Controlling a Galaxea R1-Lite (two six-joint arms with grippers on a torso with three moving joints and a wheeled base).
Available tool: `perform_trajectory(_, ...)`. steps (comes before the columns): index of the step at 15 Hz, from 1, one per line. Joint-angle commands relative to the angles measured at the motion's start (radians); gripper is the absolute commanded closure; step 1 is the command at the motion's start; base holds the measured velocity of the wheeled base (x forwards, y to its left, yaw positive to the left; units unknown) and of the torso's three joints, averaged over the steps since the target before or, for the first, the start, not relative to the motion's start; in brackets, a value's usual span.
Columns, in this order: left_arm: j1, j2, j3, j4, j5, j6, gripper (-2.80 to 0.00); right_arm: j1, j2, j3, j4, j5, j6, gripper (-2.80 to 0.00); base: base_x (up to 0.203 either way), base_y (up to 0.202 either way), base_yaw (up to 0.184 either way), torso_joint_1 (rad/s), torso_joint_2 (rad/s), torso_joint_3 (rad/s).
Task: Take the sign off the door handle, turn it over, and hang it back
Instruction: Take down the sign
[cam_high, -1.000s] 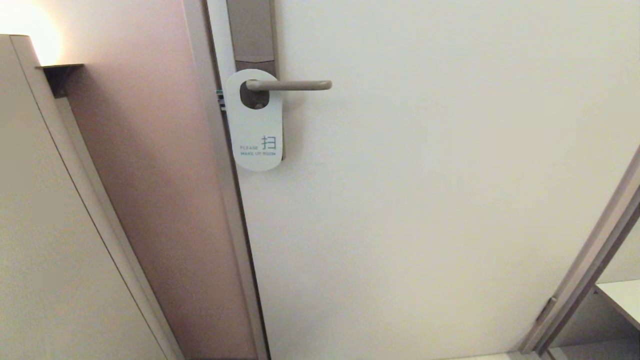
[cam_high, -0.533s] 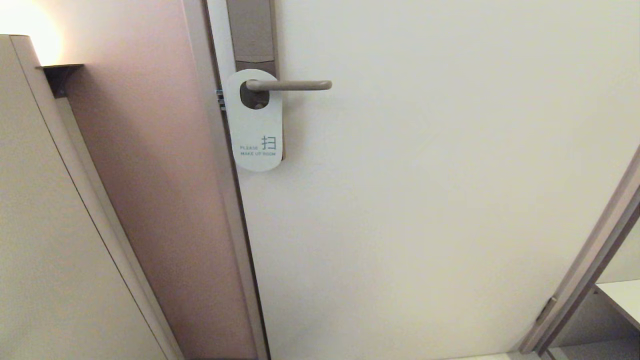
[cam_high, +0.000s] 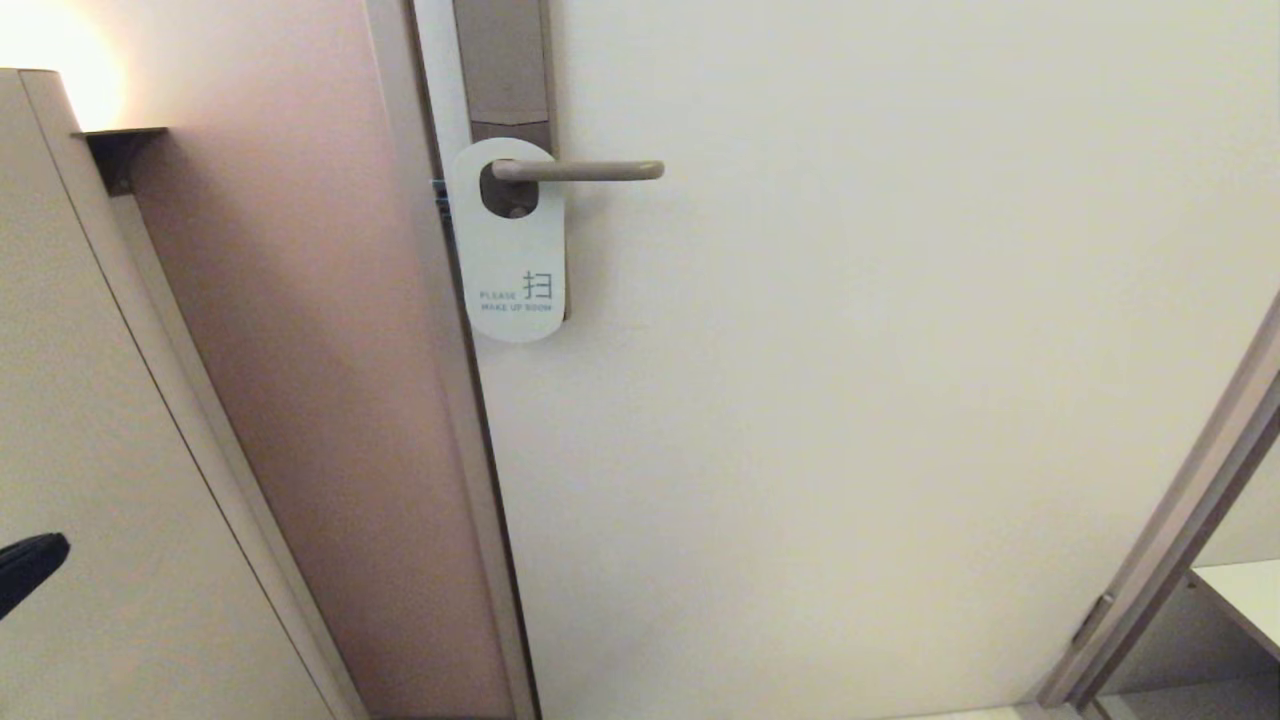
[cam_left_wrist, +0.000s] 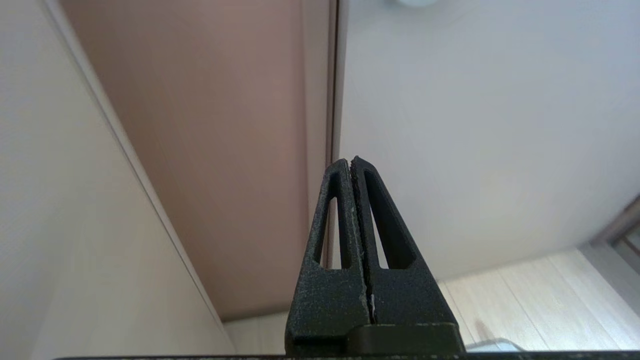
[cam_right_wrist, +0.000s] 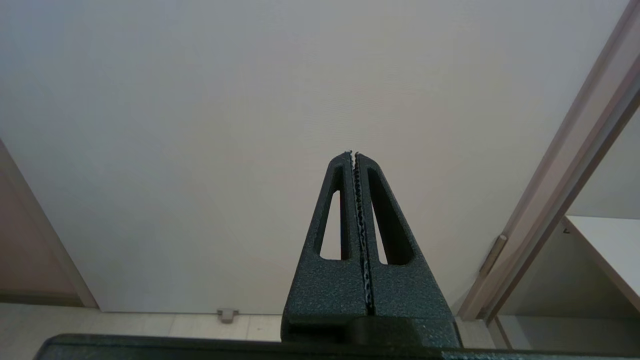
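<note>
Head view: your left gripper, jaws pressed together, empty, sits at eight o'clock from the sign, which hangs long-axis vertical on the handle.

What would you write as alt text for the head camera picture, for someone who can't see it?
A white sign reading PLEASE MAKE UP ROOM hangs by its oval hole on a beige door handle on a pale door. A brown wall panel stands left of the door, and the dark tip of the robot's left gripper shows at the left edge, far below the sign.
</note>
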Motion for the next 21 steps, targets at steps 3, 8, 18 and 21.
perform_trajectory(3, -0.004, 0.159, -0.036, -0.025, -0.038, -0.005, 0.0, 0.0, 0.0, 0.0, 0.0, 0.0, -0.001, 0.0, 0.0, 0.0, 0.0, 0.0, 0.0, 0.0)
perform_trajectory(8, -0.004, 0.29, -0.058, -0.126, -0.047, -0.006, 0.0, 0.0, 0.0, 0.0, 0.0, 0.0, -0.001, 0.0, 0.0, 0.0, 0.0, 0.0, 0.0, 0.0)
perform_trajectory(18, -0.007, 0.51, -0.072, -0.364, -0.087, 0.0, -2.8, 0.0, 0.0, 0.0, 0.0, 0.0, -0.001, 0.0, 0.0, 0.0, 0.0, 0.0, 0.0, 0.0)
perform_trajectory(21, -0.003, 0.571, -0.111, -0.405, -0.244, -0.008, -2.8, 0.0, 0.0, 0.0, 0.0, 0.0, -0.001, 0.0, 0.0, 0.0, 0.0, 0.0, 0.0, 0.0)
